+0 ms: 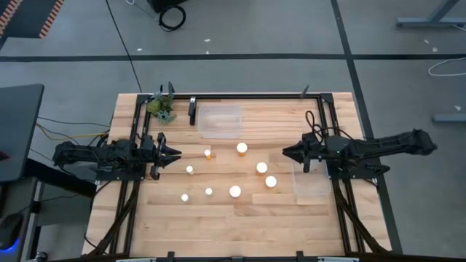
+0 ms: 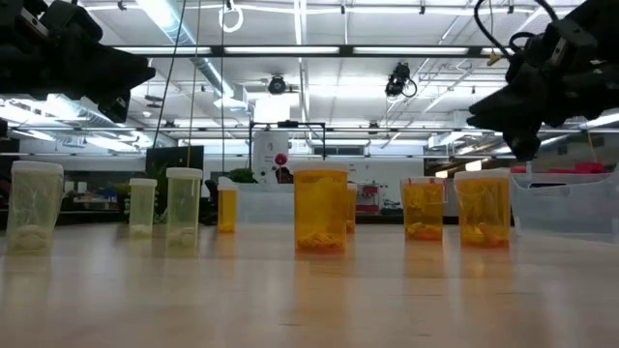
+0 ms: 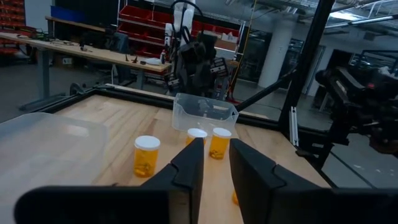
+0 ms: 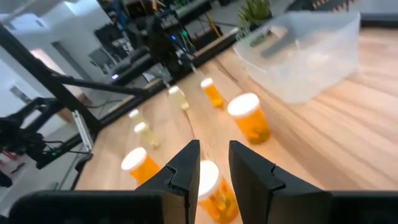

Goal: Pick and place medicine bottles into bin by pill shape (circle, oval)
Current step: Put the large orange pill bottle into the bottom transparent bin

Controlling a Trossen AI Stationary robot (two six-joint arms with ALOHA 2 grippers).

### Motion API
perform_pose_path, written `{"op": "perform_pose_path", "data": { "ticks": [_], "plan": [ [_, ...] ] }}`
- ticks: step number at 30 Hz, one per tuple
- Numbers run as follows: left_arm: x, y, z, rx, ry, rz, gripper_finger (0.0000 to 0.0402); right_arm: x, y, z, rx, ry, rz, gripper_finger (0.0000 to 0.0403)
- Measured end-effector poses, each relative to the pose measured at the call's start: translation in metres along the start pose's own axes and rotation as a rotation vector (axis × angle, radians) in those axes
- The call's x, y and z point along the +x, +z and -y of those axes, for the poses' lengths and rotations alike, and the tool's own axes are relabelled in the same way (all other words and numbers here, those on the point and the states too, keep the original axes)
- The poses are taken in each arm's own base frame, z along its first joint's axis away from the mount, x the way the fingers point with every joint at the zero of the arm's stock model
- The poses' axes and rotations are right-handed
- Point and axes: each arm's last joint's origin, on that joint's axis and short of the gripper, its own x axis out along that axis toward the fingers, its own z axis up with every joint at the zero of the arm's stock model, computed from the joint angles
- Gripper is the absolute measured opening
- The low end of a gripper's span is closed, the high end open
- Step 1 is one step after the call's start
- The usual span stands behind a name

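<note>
Several small amber medicine bottles with white caps stand upright on their bases on the wooden table (image 1: pixel 240 225), between the two arms; among them are a bottle (image 1: pixel 242 148), a bottle (image 1: pixel 261 168) and a bottle (image 1: pixel 190 169). The low view shows them in a row, one bottle (image 2: pixel 319 208) nearest. My left gripper (image 1: pixel 175 154) hovers partly open at the table's left, pointing level toward the bottles (image 3: pixel 147 155). My right gripper (image 1: pixel 286 151) hovers partly open at the right, tipped slightly down over a bottle (image 4: pixel 211 183). Neither touches anything.
A clear plastic bin (image 1: pixel 220 121) sits at the far middle of the table and a second clear bin (image 1: pixel 313 182) at the right, under my right arm. A small green plant (image 1: pixel 161 106) stands at the far left corner. Black frame rails (image 1: pixel 255 95) border the table.
</note>
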Motion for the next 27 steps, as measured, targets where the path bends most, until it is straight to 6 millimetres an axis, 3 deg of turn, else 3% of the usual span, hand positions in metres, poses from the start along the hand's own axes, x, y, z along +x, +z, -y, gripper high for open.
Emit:
{"op": "perform_pose_path", "data": {
  "ticks": [15, 23, 27],
  "plan": [
    [0.0, 0.0, 0.0, -0.001, 0.0, -0.001, 0.0085, 0.03, 0.019, -0.032, -0.164, -0.063, -0.135, 0.0092],
    [0.0, 0.0, 0.0, 0.0, 0.0, -0.001, 0.0081, 0.06, 0.037, -0.049, -0.222, -0.15, -0.277, 0.0094],
    [0.0, 0.0, 0.0, 0.0, 0.0, 0.0, 0.0086, 0.079, 0.046, -0.057, -0.249, -0.214, -0.373, 0.0114]
  ]
}}
